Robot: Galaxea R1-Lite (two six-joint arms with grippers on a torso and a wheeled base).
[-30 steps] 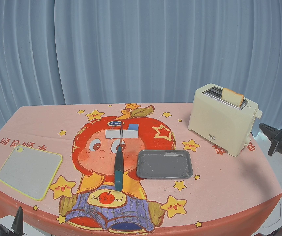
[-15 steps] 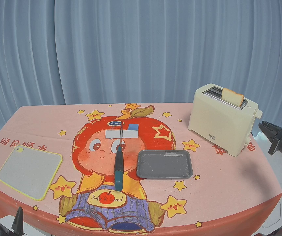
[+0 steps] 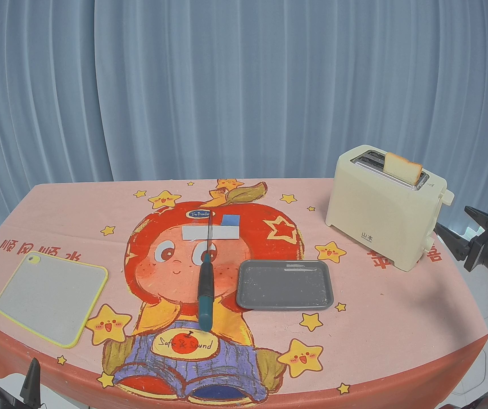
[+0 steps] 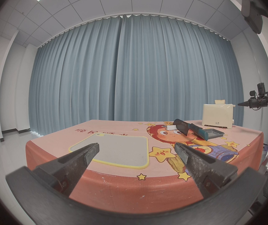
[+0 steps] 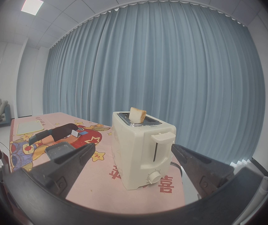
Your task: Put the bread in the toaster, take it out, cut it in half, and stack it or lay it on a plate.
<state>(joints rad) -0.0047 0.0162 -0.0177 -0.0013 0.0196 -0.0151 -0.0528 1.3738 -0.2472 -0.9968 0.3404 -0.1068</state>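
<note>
Tablecloth with red lettering holds the toaster, small print on its front.

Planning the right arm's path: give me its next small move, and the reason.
Probably bring the right pincer in over the toaster toward the bread. The bread stands up out of the slot, ready to be gripped. The pincer is open but sits off the toaster's lever end, apart from it, holding nothing.
</note>
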